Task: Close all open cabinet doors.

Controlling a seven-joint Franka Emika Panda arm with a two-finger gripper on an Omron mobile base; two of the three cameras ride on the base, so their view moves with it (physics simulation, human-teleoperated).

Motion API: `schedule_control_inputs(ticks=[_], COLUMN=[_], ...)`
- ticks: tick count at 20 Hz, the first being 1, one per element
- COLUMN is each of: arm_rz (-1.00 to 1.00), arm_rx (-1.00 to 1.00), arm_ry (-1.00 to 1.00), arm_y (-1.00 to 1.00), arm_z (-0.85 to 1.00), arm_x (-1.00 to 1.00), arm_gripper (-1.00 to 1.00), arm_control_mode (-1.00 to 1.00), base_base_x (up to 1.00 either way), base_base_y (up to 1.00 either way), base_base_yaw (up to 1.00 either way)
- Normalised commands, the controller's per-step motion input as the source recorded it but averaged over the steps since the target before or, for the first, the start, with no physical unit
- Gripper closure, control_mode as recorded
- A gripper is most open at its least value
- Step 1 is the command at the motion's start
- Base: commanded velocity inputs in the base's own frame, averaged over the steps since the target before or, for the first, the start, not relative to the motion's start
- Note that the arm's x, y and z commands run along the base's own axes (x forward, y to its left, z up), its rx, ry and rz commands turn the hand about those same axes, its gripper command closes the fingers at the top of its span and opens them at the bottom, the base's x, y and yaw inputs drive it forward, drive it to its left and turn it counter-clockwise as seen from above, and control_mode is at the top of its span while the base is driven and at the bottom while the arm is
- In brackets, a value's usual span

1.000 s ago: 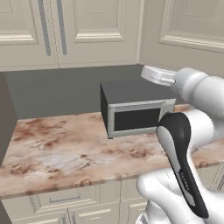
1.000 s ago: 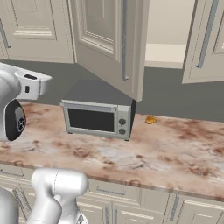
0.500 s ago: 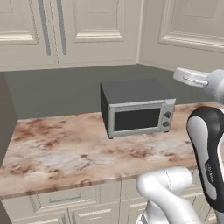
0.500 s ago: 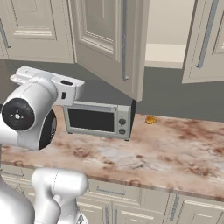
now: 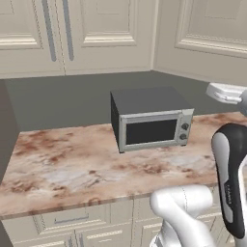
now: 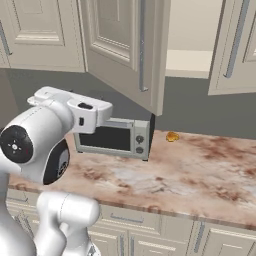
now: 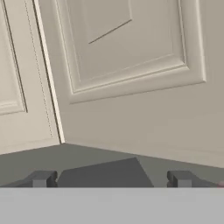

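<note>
Across the top of the right base view I see two cabinet doors standing open, the left door (image 6: 132, 47) swung out over the microwave (image 6: 114, 138) and the right door (image 6: 236, 45) at the upper right edge, so I judge the whole closing job is left. At the bottom of the hand view my tool (image 7: 109, 178) faces the left door's panelled outer face (image 7: 131, 65) with its fingertips (image 7: 41, 178) spread apart and empty. That right base view also gives me the bare shelf (image 6: 190, 60) and a small orange thing (image 6: 172, 136) on the tabletop (image 6: 200, 175), while the left base view adds the shut pair of doors (image 5: 62, 34) at its upper left.
</note>
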Motion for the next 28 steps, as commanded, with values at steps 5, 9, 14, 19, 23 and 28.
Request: schedule_control_inputs(ticks=[5, 9, 14, 19, 23, 28], arm_rz=[-0.24, -0.19, -0.1, 0.0, 0.02, 0.01], arm_rx=[-0.08, -0.04, -0.04, -0.04, -0.03, -0.01], arm_ry=[0.0, 0.0, -0.03, -0.12, -0.11, -0.05], arm_y=[-0.56, -0.67, -0.53, -0.32, -0.09, 0.0], arm_z=[-0.17, -0.04, -0.02, -0.05, -0.12, -0.08], arm_x=[-0.05, -0.03, 0.0, 0.0, 0.14, 0.38], arm_gripper=[-1.0, -1.0, -1.0, -1.0, -1.0, -1.0], arm_control_mode=[-1.0, -1.0, -1.0, -1.0, -1.0, -1.0], base_base_x=[0.0, 0.0, 0.0, 0.0, 0.0, 0.0], base_base_y=[0.0, 0.0, 0.0, 0.0, 0.0, 0.0], base_base_yaw=[0.0, 0.0, 0.0, 0.0, 0.0, 0.0])
